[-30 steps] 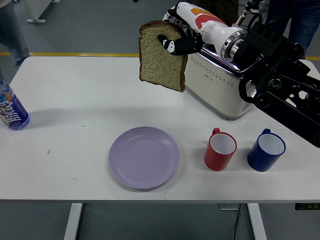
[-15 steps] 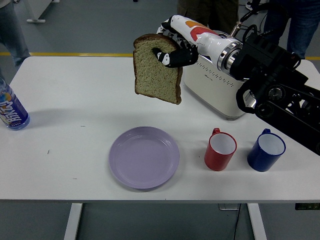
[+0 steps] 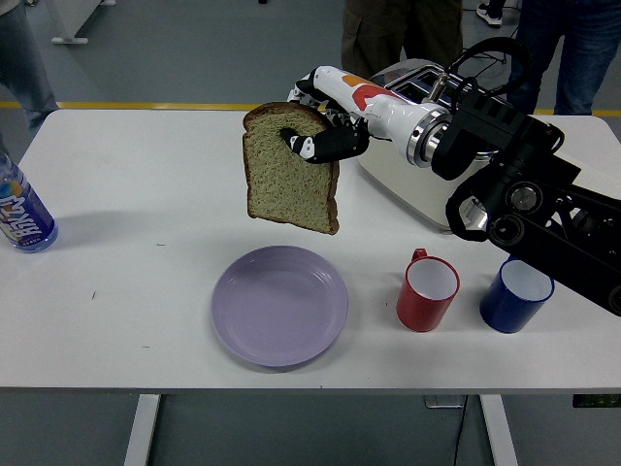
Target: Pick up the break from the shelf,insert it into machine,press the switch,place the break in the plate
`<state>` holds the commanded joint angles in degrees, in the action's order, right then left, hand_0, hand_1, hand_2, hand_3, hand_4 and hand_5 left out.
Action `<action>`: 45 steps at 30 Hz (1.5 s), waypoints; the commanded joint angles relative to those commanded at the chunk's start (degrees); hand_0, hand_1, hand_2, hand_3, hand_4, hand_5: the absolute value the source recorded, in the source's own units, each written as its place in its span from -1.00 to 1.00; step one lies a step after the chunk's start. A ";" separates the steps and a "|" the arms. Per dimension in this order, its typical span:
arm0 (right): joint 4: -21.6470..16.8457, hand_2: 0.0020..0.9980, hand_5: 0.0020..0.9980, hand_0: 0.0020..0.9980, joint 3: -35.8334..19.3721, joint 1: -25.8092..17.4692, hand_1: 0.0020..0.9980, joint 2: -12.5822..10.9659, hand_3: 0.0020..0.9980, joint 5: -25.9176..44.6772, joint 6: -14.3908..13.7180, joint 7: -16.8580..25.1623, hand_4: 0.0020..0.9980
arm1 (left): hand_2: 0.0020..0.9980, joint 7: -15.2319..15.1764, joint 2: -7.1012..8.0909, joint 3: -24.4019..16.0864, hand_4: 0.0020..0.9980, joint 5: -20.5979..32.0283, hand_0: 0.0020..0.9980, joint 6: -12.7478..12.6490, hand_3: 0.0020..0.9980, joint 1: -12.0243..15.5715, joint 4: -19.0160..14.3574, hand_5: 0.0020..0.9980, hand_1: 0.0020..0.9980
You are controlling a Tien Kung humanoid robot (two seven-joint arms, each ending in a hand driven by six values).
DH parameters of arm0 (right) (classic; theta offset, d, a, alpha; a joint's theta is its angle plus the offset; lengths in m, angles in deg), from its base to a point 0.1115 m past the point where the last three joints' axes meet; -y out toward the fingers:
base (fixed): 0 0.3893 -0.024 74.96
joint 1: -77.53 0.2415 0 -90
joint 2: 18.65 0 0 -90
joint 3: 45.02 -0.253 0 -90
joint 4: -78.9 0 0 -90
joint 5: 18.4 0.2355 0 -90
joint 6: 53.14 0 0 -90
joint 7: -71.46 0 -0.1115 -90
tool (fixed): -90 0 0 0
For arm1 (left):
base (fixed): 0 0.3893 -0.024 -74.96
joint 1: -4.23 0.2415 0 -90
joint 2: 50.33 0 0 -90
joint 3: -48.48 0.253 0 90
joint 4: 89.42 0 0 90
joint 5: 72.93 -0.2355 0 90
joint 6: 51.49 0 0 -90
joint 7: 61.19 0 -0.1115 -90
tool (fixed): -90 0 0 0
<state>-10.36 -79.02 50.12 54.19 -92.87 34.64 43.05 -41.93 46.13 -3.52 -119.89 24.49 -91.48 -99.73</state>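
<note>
Bread (image 3: 289,177) is gripped by right hand (image 3: 325,134) | held in the air, far of plate (image 3: 279,305) | toaster (image 3: 412,146) right of it

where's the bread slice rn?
Head view: bread slice hangs mid-air in the right hand, above the purple plate, left of the toaster.

You are looking at a white table (image 3: 146,194) carrying a lilac plate (image 3: 279,305), a red mug (image 3: 426,291) and a blue mug (image 3: 514,291), both white inside. The bread slice (image 3: 281,189) is showing speckled tan with a brown crust, the toaster (image 3: 408,184) cream-white, the bottle (image 3: 21,216) blue-labelled.
</note>
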 joint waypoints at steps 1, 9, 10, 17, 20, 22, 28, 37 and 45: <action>0.02 -0.41 -0.83 -1.00 0.24 -0.11 -1.00 0.07 -0.22 0.52 0.09 -0.01 -0.16 | -0.10 0.02 -0.01 -0.07 -0.31 -0.09 0.27 0.00 0.10 0.02 0.00 0.65 -0.04; 0.01 -0.41 -0.83 -1.00 1.40 -0.76 -1.00 0.44 -0.23 3.85 0.60 0.02 -0.15 | -0.10 0.08 -0.03 -0.34 -0.31 -0.48 0.28 0.03 0.10 0.19 0.00 0.66 -0.04; 0.02 -0.41 -0.83 -1.00 1.55 -0.82 -1.00 0.50 -0.23 4.31 0.66 0.04 -0.15 | -0.10 0.08 -0.03 -0.34 -0.31 -0.49 0.28 0.04 0.10 0.21 0.00 0.66 -0.04; 0.52 -0.41 -0.83 -1.00 2.88 -1.18 -1.00 1.25 -0.23 7.82 1.02 0.14 -0.15 | -0.10 0.04 -0.02 -0.21 -0.31 -0.36 0.28 0.06 0.10 0.20 0.00 0.66 -0.03; 0.72 -0.41 -0.83 -1.00 3.31 -1.31 -1.00 1.51 -0.23 8.77 1.10 0.16 -0.15 | -0.10 0.01 -0.01 -0.16 -0.31 -0.27 0.28 0.06 0.10 0.12 0.00 0.66 -0.03; 0.77 -0.41 -0.83 -1.00 3.39 -1.34 -1.00 1.56 -0.23 8.99 1.13 0.16 -0.15 | -0.10 0.00 0.00 -0.14 -0.31 -0.23 0.28 0.06 0.10 0.11 0.00 0.65 -0.03; 1.71 -0.41 -0.83 -1.00 3.82 -1.55 -1.00 2.36 -0.23 10.66 1.21 0.30 -0.15 | -0.10 -0.08 0.03 0.23 -0.31 0.15 0.28 0.06 0.10 -0.12 0.00 0.65 -0.04; 3.74 -0.41 -0.84 -1.00 4.37 -1.84 -1.00 3.64 -0.22 13.76 1.34 0.59 -0.15 | -0.10 -0.17 0.01 0.48 -0.31 0.52 0.28 0.00 0.10 -0.32 0.00 0.66 -0.04; 5.19 -0.41 -0.84 -1.00 5.02 -2.12 -1.00 4.58 -0.23 17.11 1.69 0.78 -0.15 | -0.10 -0.16 0.00 0.46 -0.30 0.49 0.28 0.03 0.10 -0.35 0.00 0.66 -0.04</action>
<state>-5.17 -74.01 48.00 58.76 -75.76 36.33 43.83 -42.09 46.14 -3.06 -119.39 24.52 -91.83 -99.73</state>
